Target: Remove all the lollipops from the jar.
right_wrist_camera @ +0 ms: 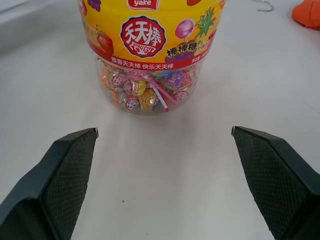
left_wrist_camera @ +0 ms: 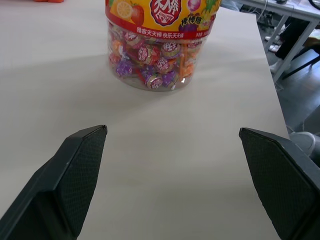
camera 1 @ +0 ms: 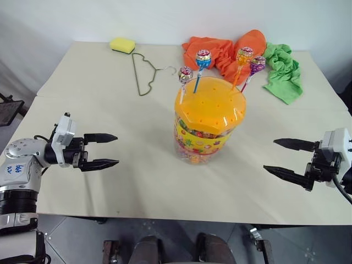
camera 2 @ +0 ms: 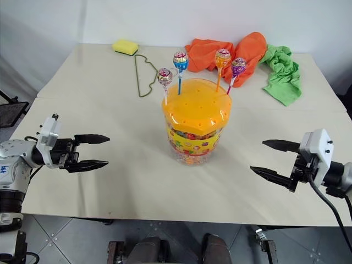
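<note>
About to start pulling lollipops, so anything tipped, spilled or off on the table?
Nothing stands out. The jar stands upright with four lollipops stuck in its lid. Crumpled cloths lie behind it, apart. Both the left gripper and right gripper are open, empty.

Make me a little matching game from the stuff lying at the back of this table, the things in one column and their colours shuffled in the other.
Things:
1. sponge
2. wire hanger
3. cloth nearest the far right corner
4. cloth behind the jar's lollipops

Colours:
A. orange
B. yellow
C. green
D. olive green

Pairs: 1-B, 2-D, 3-C, 4-A
</note>
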{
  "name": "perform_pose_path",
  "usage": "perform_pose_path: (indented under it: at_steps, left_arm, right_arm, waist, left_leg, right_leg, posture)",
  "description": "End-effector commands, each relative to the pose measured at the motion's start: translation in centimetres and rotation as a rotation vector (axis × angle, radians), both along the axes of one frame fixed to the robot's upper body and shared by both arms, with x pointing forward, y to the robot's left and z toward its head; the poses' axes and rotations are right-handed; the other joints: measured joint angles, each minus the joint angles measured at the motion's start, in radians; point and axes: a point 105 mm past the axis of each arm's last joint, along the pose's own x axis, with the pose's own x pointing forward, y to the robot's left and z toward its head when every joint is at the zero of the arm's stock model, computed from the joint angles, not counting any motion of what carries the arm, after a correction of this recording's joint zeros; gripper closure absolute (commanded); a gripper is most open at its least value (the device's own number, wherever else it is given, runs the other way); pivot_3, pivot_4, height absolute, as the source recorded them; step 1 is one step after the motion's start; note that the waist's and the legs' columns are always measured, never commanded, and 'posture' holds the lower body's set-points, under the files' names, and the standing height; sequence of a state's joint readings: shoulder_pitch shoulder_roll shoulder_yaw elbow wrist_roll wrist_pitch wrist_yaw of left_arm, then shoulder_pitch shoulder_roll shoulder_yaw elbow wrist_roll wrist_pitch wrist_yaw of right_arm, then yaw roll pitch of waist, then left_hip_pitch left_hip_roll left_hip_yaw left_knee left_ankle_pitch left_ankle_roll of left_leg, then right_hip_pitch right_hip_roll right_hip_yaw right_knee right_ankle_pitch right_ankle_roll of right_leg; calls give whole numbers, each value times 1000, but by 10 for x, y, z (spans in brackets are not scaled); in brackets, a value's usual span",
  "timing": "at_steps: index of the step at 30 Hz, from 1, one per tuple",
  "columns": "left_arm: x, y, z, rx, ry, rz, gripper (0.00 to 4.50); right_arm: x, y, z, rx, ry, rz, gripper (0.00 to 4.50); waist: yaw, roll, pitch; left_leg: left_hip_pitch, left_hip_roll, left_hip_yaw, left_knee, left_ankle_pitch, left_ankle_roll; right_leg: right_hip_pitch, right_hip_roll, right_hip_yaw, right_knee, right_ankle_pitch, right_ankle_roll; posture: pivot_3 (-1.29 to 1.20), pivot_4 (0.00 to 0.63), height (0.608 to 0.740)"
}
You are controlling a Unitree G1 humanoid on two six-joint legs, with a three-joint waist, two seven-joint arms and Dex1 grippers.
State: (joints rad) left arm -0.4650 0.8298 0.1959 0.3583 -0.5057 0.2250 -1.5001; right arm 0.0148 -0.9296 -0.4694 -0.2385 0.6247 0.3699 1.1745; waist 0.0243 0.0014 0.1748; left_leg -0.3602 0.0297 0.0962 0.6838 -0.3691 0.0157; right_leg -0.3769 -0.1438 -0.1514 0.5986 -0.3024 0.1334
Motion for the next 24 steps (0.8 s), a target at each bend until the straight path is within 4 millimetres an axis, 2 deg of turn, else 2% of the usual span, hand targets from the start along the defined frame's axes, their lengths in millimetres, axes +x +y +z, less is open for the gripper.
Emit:
perform_pose_path:
  at_steps: [1,4,9,14,19,24]
  left_arm:
    - [-3,-2,15,-21,-55,-47,0]
    - [5,-3,23,-66,-10,31,0]
    - [3,-5,43,-60,-85,46,0]
    - [0,-15,80,-75,-159,-10,0]
    - [-3,-53,113,-82,-270,-173,0]
    - [-2,-92,126,-128,-310,-384,0]
  right_arm:
    - [0,1,11,4,-51,4,14]
    - [0,3,13,18,-59,0,14]
    - [-2,4,16,30,-67,-1,14]
    - [-5,8,28,46,-93,18,14]
    - [-16,23,43,58,-133,69,14]
    - [-29,35,61,107,-189,72,14]
  waist:
    - [0,0,0]
    - [0,0,0]
    - [0,-1,0]
    - [2,-2,1]
    - [6,-3,2]
    - [6,-3,2]
  left_leg:
    - [0,0,0,0,0,0]
    - [0,0,0,0,0,0]
    - [0,0,-1,1,0,0]
    - [0,0,-1,1,0,0]
    - [-1,-1,-2,2,0,0]
    - [-5,0,-4,7,0,0]
  right_leg:
    - [0,0,0,0,0,0]
    - [0,0,0,0,0,0]
    - [0,0,0,1,0,0]
    - [0,0,0,2,0,0]
    - [0,-1,-1,3,0,0]
    - [0,0,-3,4,0,0]
  posture:
    - [0,150,740]
    - [0,150,740]
    - [0,150,740]
    - [0,150,740]
    - [0,150,740]
    - [0,150,740]
